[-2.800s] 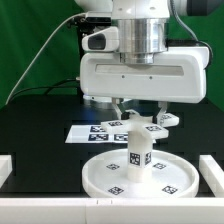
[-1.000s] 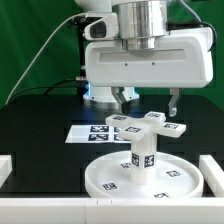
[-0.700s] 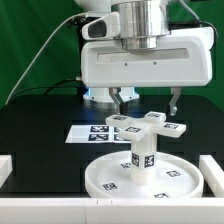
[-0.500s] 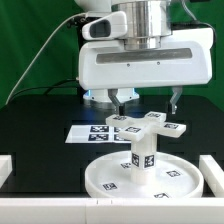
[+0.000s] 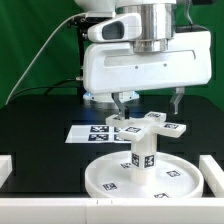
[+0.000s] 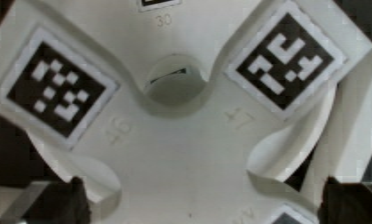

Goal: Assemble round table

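Note:
The cross-shaped piece (image 5: 150, 123) lies flat on top of the short post, above the disc. It fills the wrist view (image 6: 183, 140), with its round hub and two tags showing. The short post (image 5: 142, 156) stands upright on the large rimmed disc (image 5: 178, 178) at the front. My gripper (image 5: 149, 102) hangs open a little above the cross-shaped piece, one finger on each side of it, holding nothing. In the wrist view the gripper (image 6: 197, 210) shows only its dark fingertips (image 6: 44, 205) at the corners.
White rails stand at the exterior view's left (image 5: 5, 166), at its right (image 5: 213, 170) and along the front (image 5: 60, 217). The table top is black and a green curtain hangs behind.
The gripper was low around the cross-shaped piece 2.8 s ago and has since risen off it, open. In the last second it has drifted slightly to the exterior view's right. The cross-shaped piece and the disc have turned since 2.8 s ago.

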You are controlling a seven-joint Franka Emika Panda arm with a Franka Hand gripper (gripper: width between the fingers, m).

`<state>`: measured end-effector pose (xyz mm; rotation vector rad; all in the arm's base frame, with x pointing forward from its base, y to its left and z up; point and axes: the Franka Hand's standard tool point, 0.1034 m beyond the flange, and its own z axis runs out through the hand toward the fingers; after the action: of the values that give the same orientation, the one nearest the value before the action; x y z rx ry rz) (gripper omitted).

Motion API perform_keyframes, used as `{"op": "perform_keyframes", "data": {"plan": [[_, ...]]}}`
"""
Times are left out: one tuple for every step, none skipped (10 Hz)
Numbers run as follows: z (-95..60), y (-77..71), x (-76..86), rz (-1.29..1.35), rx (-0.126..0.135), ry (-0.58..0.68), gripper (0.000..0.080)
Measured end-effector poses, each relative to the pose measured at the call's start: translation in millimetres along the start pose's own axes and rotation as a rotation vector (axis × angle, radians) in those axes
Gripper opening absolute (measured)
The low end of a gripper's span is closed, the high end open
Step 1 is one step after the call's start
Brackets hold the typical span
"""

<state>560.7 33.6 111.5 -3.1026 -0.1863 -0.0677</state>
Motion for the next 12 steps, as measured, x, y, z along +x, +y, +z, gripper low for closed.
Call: {"op": "perform_keyframes", "data": {"plan": [[2.9, 1.1, -0.5, 0.007, -0.010, -0.006, 0.0649], [3.7, 3.7, -0.4, 0.011, -0.013, -0.004, 0.0649], [6.1, 6.3, -1.2, 0.012, -0.019, 0.001, 0.0649], [9.4, 7.3, -3.5, 0.014, -0.023, -0.002, 0.0649], [11.0, 6.5, -2.6, 0.013, -0.028, 0.003, 0.0649], [11.3, 6.9, -2.5, 0.016, -0.031, 0.003, 0.0649], [11.2, 7.5, -2.5, 0.025, -0.032, 0.003, 0.0649], [11.2, 7.6, -2.5, 0.047, -0.033, 0.003, 0.0532], [11.1, 8.1, -2.6, 0.044, -0.035, 0.003, 0.0438], [11.1, 8.0, -2.5, 0.059, -0.035, 0.003, 0.0438], [11.2, 8.0, -2.6, 0.143, -0.035, 0.005, 0.0438], [11.5, 7.8, -1.1, 0.225, -0.036, 0.007, 0.0438]]}}
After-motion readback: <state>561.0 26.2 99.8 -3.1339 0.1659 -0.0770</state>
